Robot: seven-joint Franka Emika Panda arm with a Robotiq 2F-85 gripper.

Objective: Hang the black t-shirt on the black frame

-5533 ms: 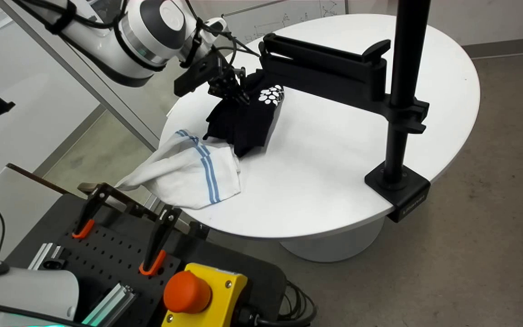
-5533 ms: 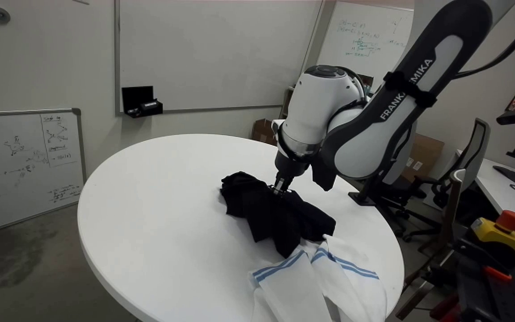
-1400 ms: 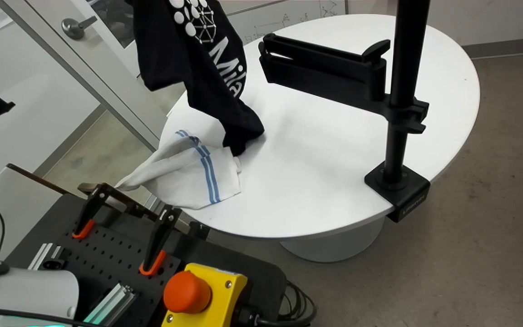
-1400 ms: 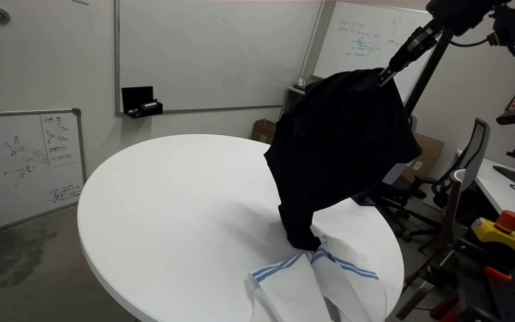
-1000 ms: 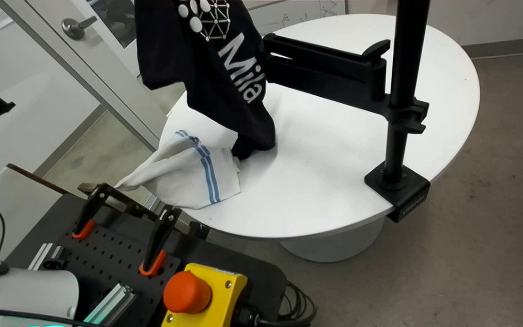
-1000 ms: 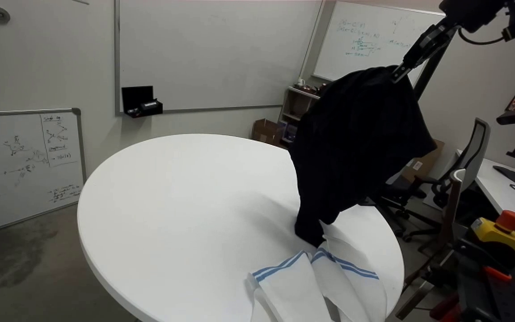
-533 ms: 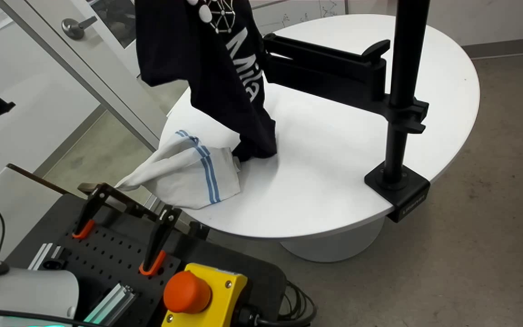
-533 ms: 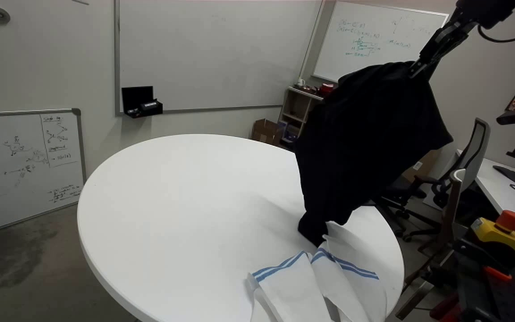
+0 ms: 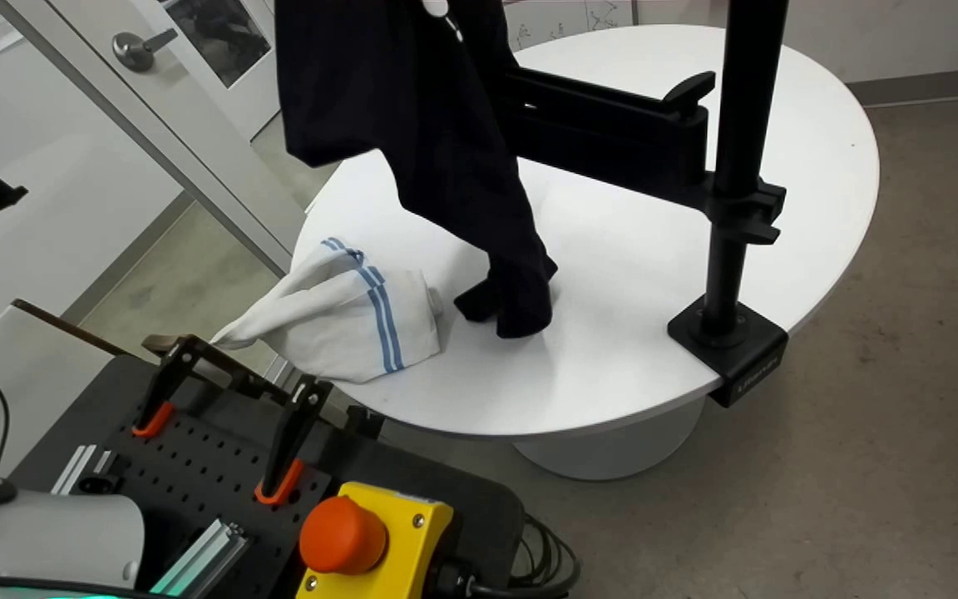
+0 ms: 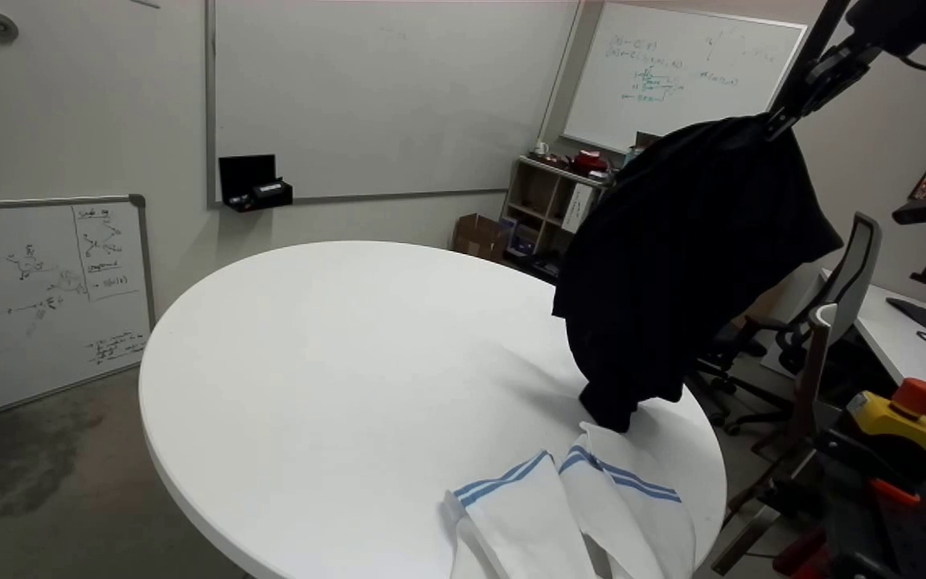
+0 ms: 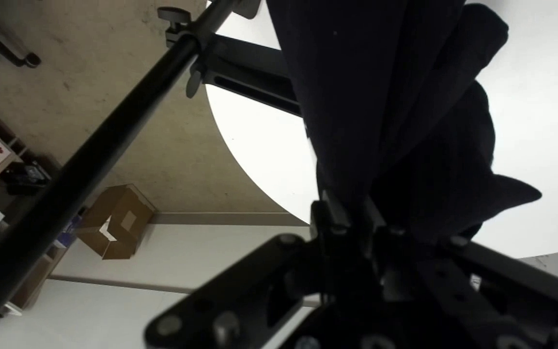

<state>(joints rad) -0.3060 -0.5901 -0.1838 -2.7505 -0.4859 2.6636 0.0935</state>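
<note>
The black t-shirt [image 9: 437,150] hung pinched in the tool [image 11: 354,213], its lower end apparently on the tabletop [image 9: 629,316]. Pickup looked done, draping and release left. In an exterior view the black frame [image 9: 616,133] stood at three o'clock, contact unclear; the striped towel [image 9: 346,316] at seven seemed no obstacle.

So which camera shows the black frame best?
An exterior view, where the black frame shows base, post and arm, the arm's tip lost against the black t-shirt. The wrist view shows post and partial arm, base cropped. In an exterior view, the t-shirt leaves only some upper post showing.
</note>
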